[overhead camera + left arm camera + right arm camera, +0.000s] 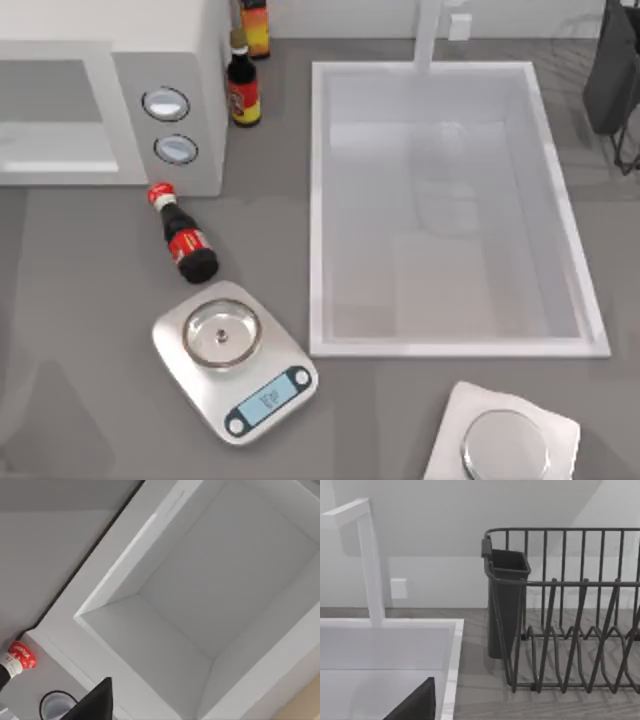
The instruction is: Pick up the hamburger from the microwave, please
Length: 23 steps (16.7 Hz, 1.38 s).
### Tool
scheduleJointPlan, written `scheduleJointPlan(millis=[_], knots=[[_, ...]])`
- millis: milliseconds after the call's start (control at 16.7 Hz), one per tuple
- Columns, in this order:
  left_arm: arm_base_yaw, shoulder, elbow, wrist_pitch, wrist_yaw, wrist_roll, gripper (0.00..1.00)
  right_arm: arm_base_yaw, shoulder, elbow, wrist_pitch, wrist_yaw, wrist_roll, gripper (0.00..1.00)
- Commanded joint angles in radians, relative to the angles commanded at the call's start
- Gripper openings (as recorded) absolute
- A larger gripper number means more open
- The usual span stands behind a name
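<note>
While both of my arms hang back from the job, the microwave (110, 110) sits in the upper left of the top view, a white box with a grey window and two round dials (165, 103) on its right side. The hamburger is nowhere I can see. I judge it to be inside, behind that window, and the door looks shut.

A dark wedge of my left claw (92, 702) shows at the bottom edge of the left wrist view, over a white hollow. A red bottle cap sits at the lower left of that view. A similar wedge of my right claw (415, 702) shows at the bottom of the right wrist view, near the sink (318, 200) and facing a black dish rack (570, 630). Whether either claw is open or closed I cannot tell.

Risks, as I judge them: a sauce bottle (185, 240) lies on its side just below the microwave's lower right corner, with a kitchen scale (235, 360) just below it. A careless sweep toward the door could roll the bottle or shove the scale. An upright bottle (243, 90) stands against the microwave's right side and could topple. Reaching in before the door is fully open would jam my claw, and a hard squeeze could crush the soft bun.
</note>
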Motion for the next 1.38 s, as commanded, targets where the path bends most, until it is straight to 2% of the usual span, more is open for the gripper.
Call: scheduleJointPlan(millis=[540,840,1080,1380], knots=[[0.353,0.572,0.103,0.185,0.307,-1.356,1.0,0.0,0.0,0.0,0.0,0.0,0.0,1.0],[0.533,0.866,0.15,0.276,0.464,-2.044,1.0,0.0,0.0,0.0,0.0,0.0,0.0,1.0],[0.656,1.067,0.179,0.336,0.571,-2.514,1.0,0.0,0.0,0.0,0.0,0.0,0.0,1.0],[0.77,1.254,0.204,0.391,0.67,-2.946,1.0,0.0,0.0,0.0,0.0,0.0,0.0,1.0]])
